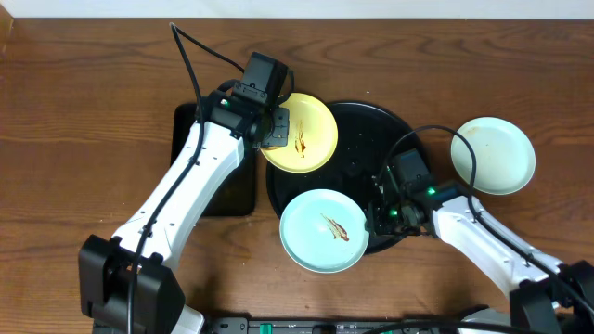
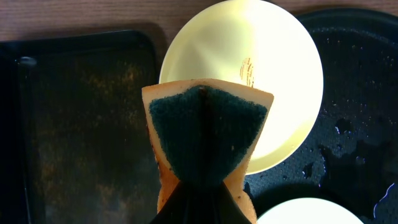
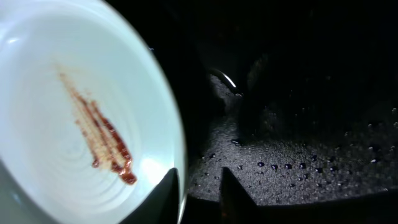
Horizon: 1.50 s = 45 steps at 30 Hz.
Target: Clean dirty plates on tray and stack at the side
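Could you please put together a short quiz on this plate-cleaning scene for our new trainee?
1. True or false: the yellow plate is already wiped clean.
2. What is the left gripper shut on? A) a mint plate B) a sponge C) nothing
3. How many plates lie wholly off the round black tray, on the table?

Key:
1. False: a brown smear shows on it.
2. B.
3. One: the clean mint plate on the right arm's side.
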### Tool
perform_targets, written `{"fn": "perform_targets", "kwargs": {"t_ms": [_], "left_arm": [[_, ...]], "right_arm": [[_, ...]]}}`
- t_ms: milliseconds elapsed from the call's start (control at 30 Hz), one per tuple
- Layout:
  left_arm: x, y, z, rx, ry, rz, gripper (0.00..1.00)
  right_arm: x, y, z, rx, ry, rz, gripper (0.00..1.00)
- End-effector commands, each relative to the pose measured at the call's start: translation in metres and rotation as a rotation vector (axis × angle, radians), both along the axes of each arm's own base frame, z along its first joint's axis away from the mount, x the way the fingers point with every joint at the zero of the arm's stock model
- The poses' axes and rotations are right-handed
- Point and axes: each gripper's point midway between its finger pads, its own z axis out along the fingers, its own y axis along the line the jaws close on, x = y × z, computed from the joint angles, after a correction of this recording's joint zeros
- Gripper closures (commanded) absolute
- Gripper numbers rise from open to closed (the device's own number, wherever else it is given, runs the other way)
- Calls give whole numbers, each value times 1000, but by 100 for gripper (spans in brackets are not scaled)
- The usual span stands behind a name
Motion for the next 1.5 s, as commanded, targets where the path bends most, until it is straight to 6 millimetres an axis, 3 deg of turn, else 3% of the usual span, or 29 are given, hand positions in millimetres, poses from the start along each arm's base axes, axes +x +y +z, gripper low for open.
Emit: {"fn": "perform_targets", "kwargs": {"t_ms": [0, 167, 400, 700, 900, 1300, 1467], "left_arm": [[-1, 2, 6, -9, -15, 13, 92], [-1, 2, 6, -9, -15, 13, 92], [-2, 1, 6, -24, -7, 25, 92], [-15, -51, 4, -228, 51, -110, 92], [-34, -87, -10, -255, 103, -206, 92], [-95, -165, -63, -293, 319, -405, 93], [-101, -176, -77, -334, 386, -347, 92]], "right_arm": [[-3, 0, -9, -23, 21, -1, 85], [11, 1, -12, -25, -32, -7, 98], [42, -13, -9, -77, -146, -61, 99], [84, -35, 0, -162, -326, -91, 99], [79, -38, -3, -175, -303, -86, 99], [75, -45, -6, -214, -287, -92, 99], [74, -48, -6, -232, -285, -95, 99]]}}
